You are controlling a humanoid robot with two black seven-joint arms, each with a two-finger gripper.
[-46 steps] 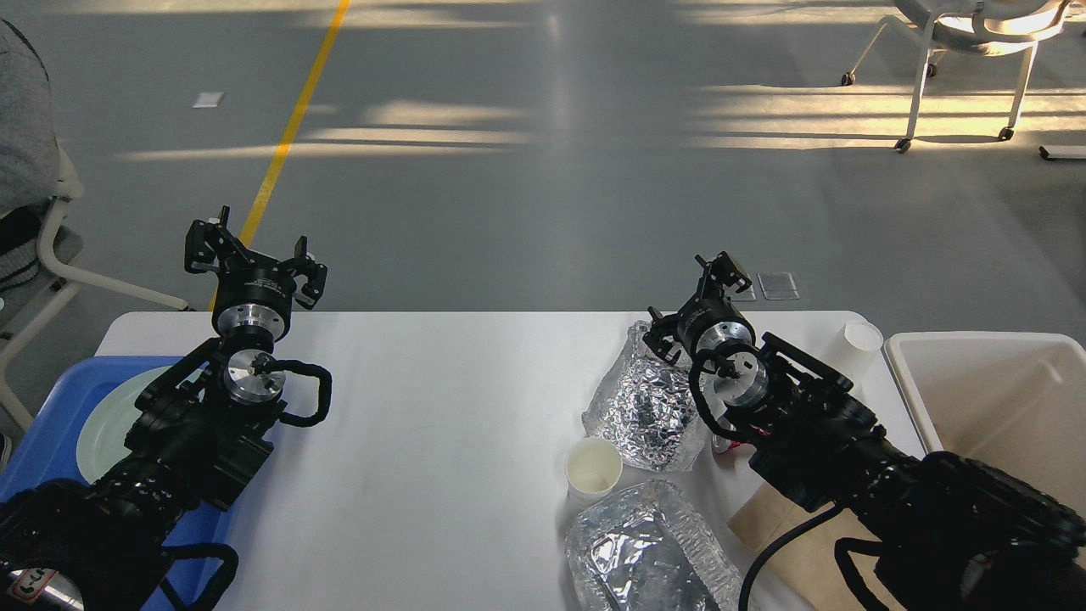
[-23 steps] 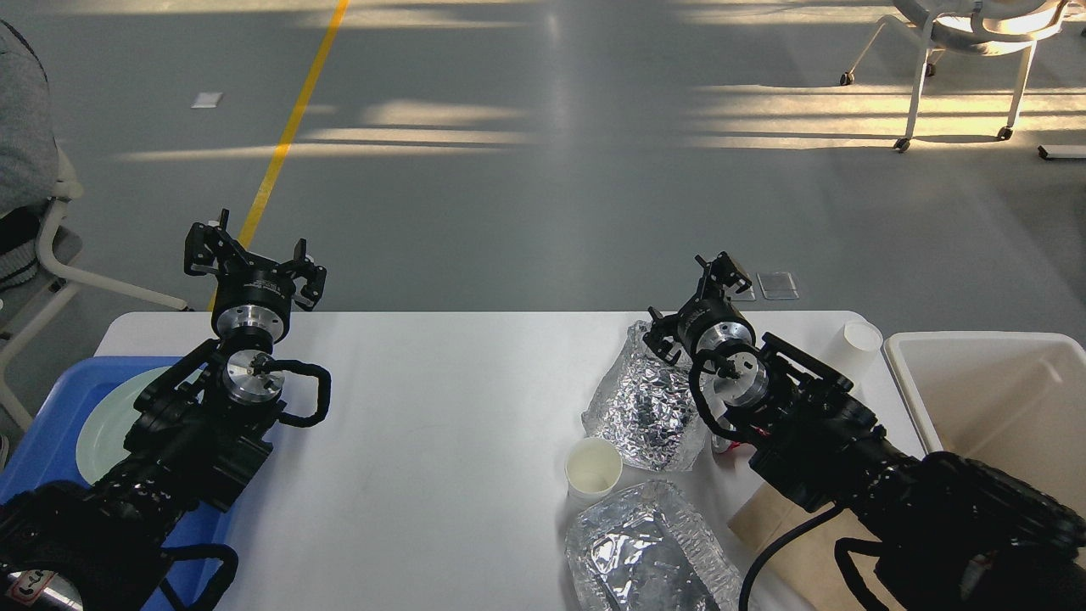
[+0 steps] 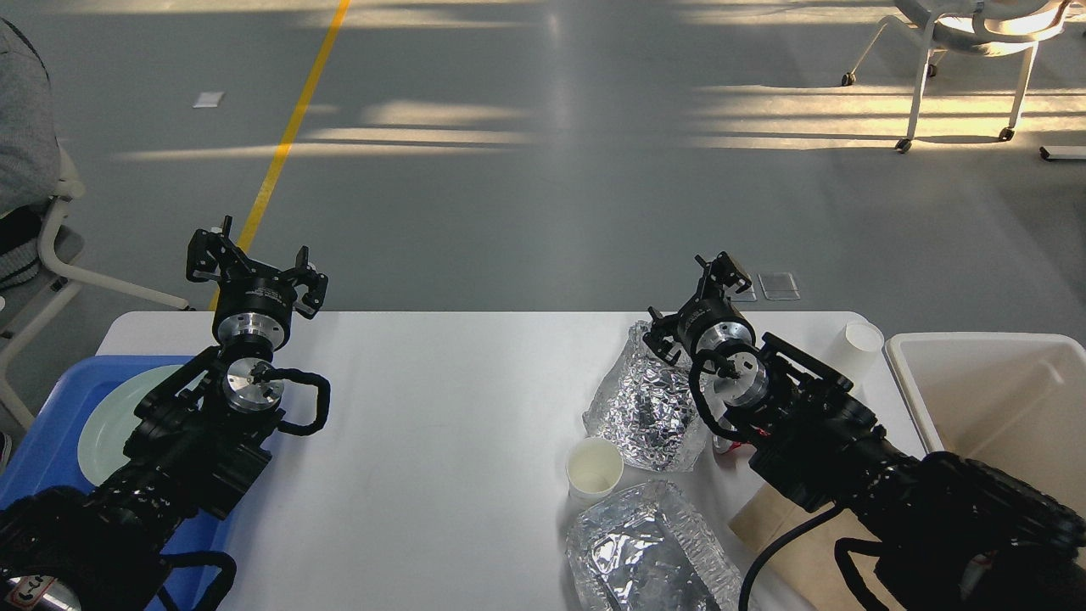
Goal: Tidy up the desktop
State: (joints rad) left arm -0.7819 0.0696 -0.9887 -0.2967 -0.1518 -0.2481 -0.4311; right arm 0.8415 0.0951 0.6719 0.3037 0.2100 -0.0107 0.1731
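The desktop (image 3: 441, 407) is a wide white tabletop with rounded corners. My left gripper (image 3: 254, 261) hovers open above its far left edge, holding nothing. Over the far right part, my right gripper (image 3: 692, 302) is open and empty just above a crumpled foil sheet (image 3: 640, 403). A second foil piece (image 3: 649, 552) lies at the near edge. A white paper cup (image 3: 594, 468) stands upright between the two foils. A white paper cup (image 3: 855, 346) stands at the far right corner. My right arm covers part of a brown paper bag (image 3: 785, 539).
A blue tray (image 3: 38, 441) holding a pale green plate (image 3: 106, 420) sits at the left end under my left arm. An off-white bin (image 3: 1001, 399) stands past the right end. Chairs stand on the floor at far left and far right.
My left gripper has dropped slightly toward the table. The right arm and the things on the desktop have not moved.
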